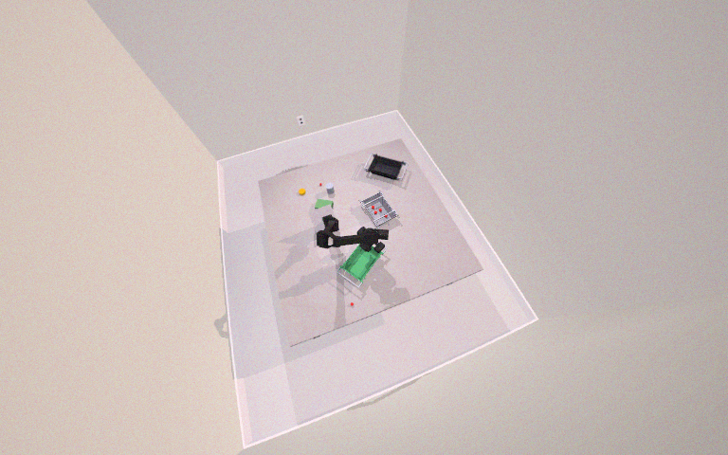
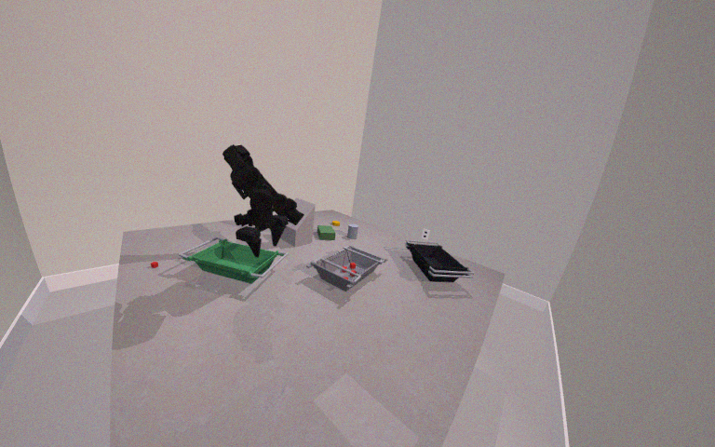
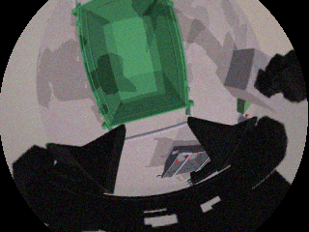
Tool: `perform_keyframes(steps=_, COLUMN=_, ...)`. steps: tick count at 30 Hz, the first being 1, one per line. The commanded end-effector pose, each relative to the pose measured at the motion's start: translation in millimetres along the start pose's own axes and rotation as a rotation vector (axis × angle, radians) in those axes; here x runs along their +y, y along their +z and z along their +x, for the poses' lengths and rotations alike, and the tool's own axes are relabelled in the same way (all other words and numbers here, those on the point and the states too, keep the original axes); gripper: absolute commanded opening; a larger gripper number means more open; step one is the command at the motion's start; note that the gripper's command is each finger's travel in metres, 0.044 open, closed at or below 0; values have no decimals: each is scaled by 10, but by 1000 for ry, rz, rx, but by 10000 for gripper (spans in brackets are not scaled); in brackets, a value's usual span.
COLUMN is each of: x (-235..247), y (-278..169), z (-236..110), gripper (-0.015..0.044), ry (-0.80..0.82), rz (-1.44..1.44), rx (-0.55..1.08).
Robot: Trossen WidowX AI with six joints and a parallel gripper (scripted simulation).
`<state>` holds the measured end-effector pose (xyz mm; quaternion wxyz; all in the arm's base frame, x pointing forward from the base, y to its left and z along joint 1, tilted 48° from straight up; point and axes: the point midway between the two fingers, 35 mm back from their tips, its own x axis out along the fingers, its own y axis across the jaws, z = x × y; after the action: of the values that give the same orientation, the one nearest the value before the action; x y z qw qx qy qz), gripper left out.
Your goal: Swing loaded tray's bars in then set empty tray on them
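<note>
A grey tray stands mid-table, loaded with several red blocks. Its near bar runs across the top, inward of that end. Its other bar runs close along the far end; exactly how far in is hard to tell. An empty green tray stands beside it, with its bars out past both ends. My gripper is wide open and empty, above the green tray's end nearest the grey tray. Its fingertips are hidden in the top view.
An empty black tray stands beyond the grey one, bars out. A green block, a grey cylinder and a yellow piece stand near the arm's base. A loose red block lies past the green tray.
</note>
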<state>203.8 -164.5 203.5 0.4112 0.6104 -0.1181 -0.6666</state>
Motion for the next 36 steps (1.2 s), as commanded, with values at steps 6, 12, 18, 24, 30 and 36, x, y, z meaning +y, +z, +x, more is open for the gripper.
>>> perform_keyframes(steps=6, x=-385, y=983, z=-95, gripper=440, ry=46, rz=-118, rx=-53)
perform_keyframes(steps=12, x=-530, y=1171, z=-116, gripper=440, ry=63, rz=-149, rx=-76)
perform_keyframes(steps=18, x=-526, y=1165, z=-91, gripper=440, ry=61, rz=-148, rx=-76)
perform_keyframes(steps=24, x=-505, y=1143, z=46, gripper=440, ry=53, rz=-146, rx=-74)
perform_keyframes(steps=30, x=-487, y=1136, z=201, gripper=440, ry=48, rz=-145, rx=-73)
perform_keyframes(steps=36, x=-473, y=1147, z=356, gripper=440, ry=45, rz=-144, rx=-73)
